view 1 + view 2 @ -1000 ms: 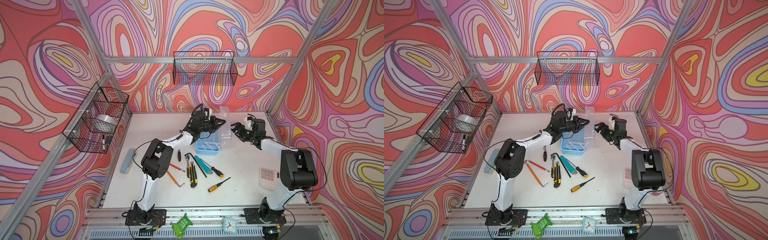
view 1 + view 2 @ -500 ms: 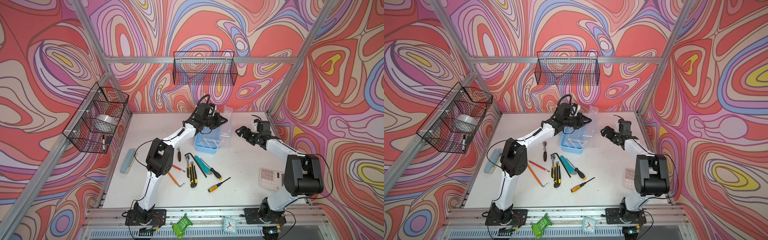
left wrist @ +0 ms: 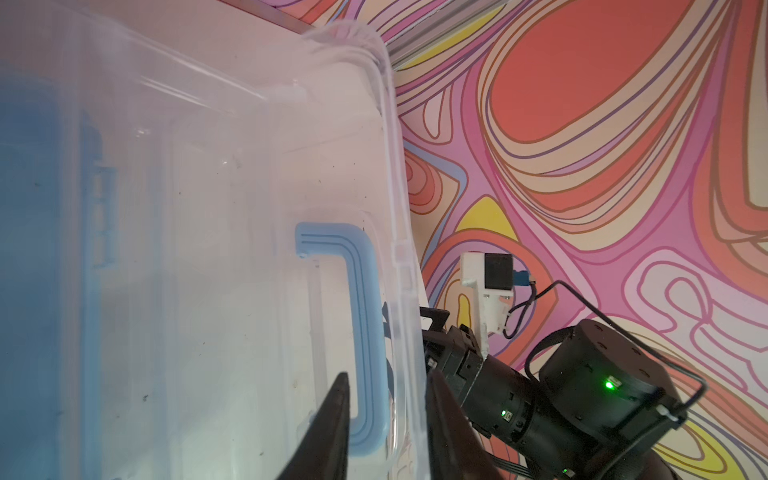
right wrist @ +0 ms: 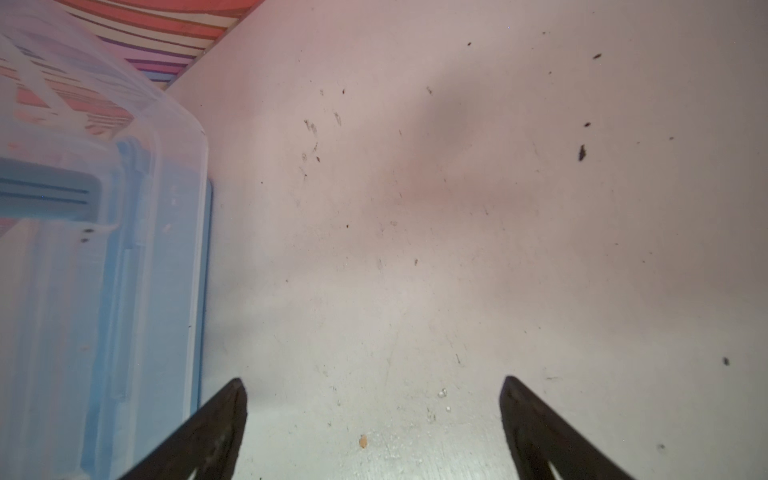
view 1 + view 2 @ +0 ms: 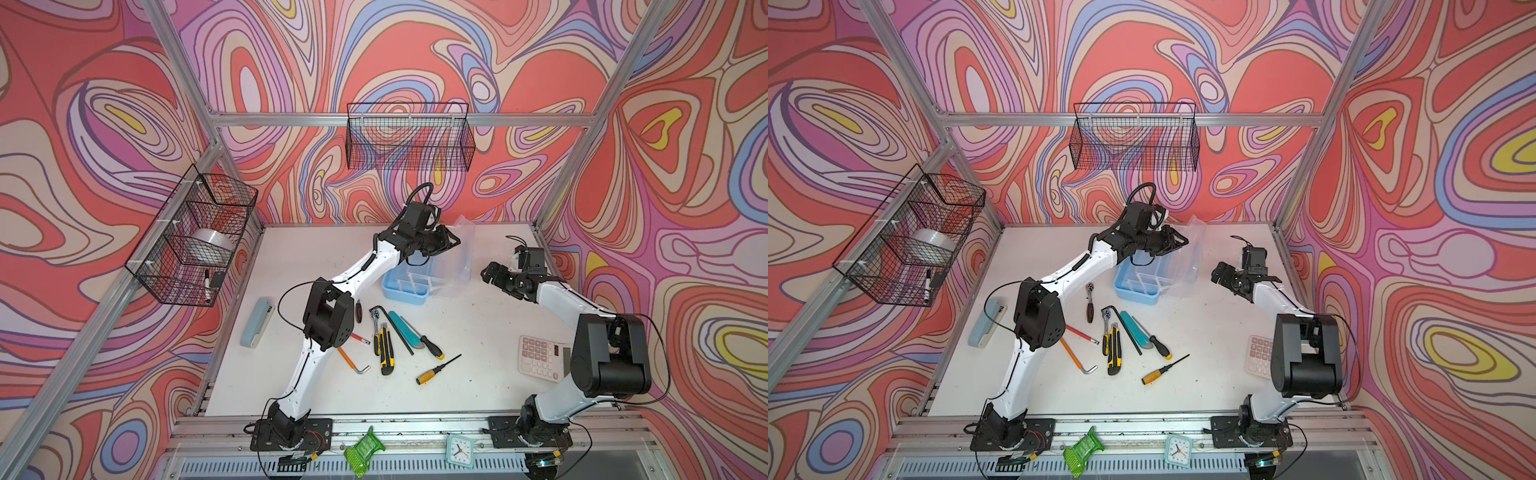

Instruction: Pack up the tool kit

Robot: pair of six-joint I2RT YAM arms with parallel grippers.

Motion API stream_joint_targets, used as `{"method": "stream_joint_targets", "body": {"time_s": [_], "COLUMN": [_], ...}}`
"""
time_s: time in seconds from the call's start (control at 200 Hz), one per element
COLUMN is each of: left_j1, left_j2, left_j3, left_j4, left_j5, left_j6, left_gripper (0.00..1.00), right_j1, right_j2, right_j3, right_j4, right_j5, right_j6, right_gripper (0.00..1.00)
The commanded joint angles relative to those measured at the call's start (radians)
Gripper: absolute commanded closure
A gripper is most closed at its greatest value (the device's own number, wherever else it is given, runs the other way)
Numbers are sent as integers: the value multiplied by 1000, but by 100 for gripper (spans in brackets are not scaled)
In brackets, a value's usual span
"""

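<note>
**White table** [image 5: 478,399], seen from above in both top views. The tool kit box [image 5: 405,293], light blue, sits far of centre. Its clear lid [image 5: 462,253] is raised and leans to the right, so the clear tray [image 5: 411,277] inside lies exposed for loading. No tool shows inside it, so packing is judged to be at its opening stage.

**Left arm.** It reaches far across the box. The left gripper [image 3: 387,374] meets the lid's free edge, its jaws parted on either side of the rim and the blue handle [image 3: 365,324]. The fingers [image 3: 338,415] lie very close to the plastic; whether they press on it cannot be told. Such a hold would serve to swing the lid back.

**Right arm.** The right gripper [image 4: 374,380] hangs over bare table just right of the box, spread wide and carrying nothing. It is drawing away from the lid.

**Loose tools.** These lie clustered near of the box, within the left arm's reach:
- a yellow utility knife [image 5: 385,353]
- a teal knife [image 5: 405,330]
- two ratchets [image 5: 379,311]
- two screwdrivers [image 5: 436,369]
- two hex keys [image 5: 353,360]

The stapler [image 5: 257,322] at the left and the calculator [image 5: 538,357] at the right lie apart, being no part of the kit.
</note>
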Motion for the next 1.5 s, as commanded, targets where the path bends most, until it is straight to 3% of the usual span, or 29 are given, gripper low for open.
{"method": "stream_joint_targets", "body": {"time_s": [0.0, 0.366, 0.586, 0.841, 0.971, 1.137, 1.492], "left_j1": [-11, -11, 40, 114, 123, 118, 66], "left_j2": [30, -54, -213, -363, -354, -294, -203], "left_j3": [39, -19, -290, -554, -583, -580, -502], "left_j4": [-57, -79, -26, -19, -44, -8, 22], "left_j5": [-21, -64, -124, -243, -242, -157, -100], "left_j6": [30, 102, 137, 177, 196, 159, 94], "left_gripper": [58, 27, 14, 2, 1, 6, 12], "right_j1": [-21, -89, -90, -89, -89, -88, -90], "right_j2": [-31, -59, -67, -90, -113, -132, -154], "right_j3": [-12, -26, -25, -50, -73, -82, -99], "right_j4": [-22, -60, -57, -68, -62, -72, -60], "right_j5": [39, 62, -40, -78, -93, -95, -129], "right_j6": [-25, -57, -71, -83, -80, -84, -80], "right_gripper": [2, 2, 7, 13, 15, 16, 14]}}
